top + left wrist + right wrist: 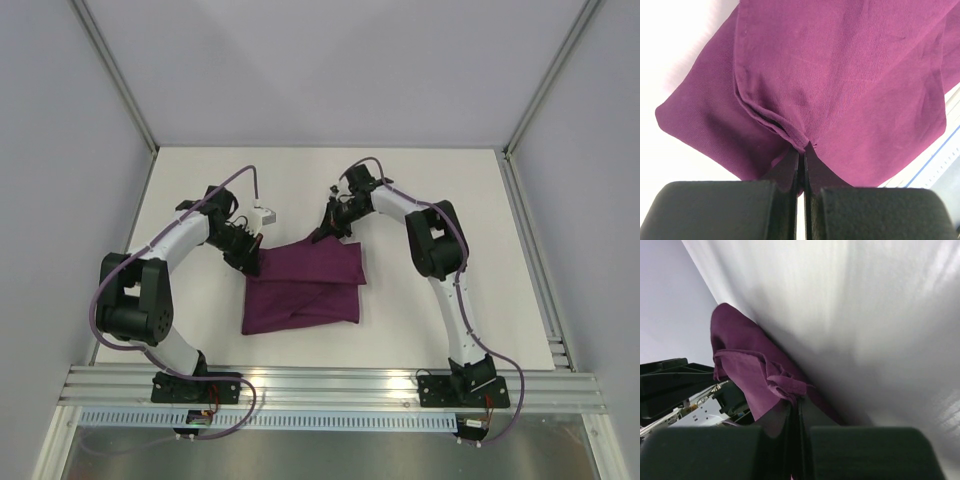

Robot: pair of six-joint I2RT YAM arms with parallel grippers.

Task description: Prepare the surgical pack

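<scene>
**Item 1. Arm bases, count: two.** The left arm base point(185, 385) and the right arm base point(465, 385) are bolted side by side at the near edge of the flat white table point(450, 200).

**Item 2. Deep-purple fabric cloth point(300, 295), count: one.**
- Form: folded into a rough rectangular bundle with overlapping flaps.
- Location: flat on the table at mid-depth, between the two arms.
- Handling, as a judgement: light, soft and limp with a fine woven weave. It will sag and drape when lifted, and loose layers may slide over one another or unfold.
- It is not fragile.
- Where to take hold: the hemmed corners and folded edges, where several layers can be pinched together. The broad middle offers little to pinch.

**Item 3. Left gripper point(247, 258), count: one.** It sits at the far-left corner of the bundle. In its wrist view the jaws are pressed together, clamped on a hemmed corner of the cloth.

**Item 4. Right gripper point(326, 236), count: one.** It sits at the far edge of the bundle, right of the left gripper. In its wrist view the jaws are closed, nipping a gathered pucker of cloth.

**Not on view:** steel tray, gauze squares, forceps and packets. Whether any lie inside the bundle cannot be told.
</scene>
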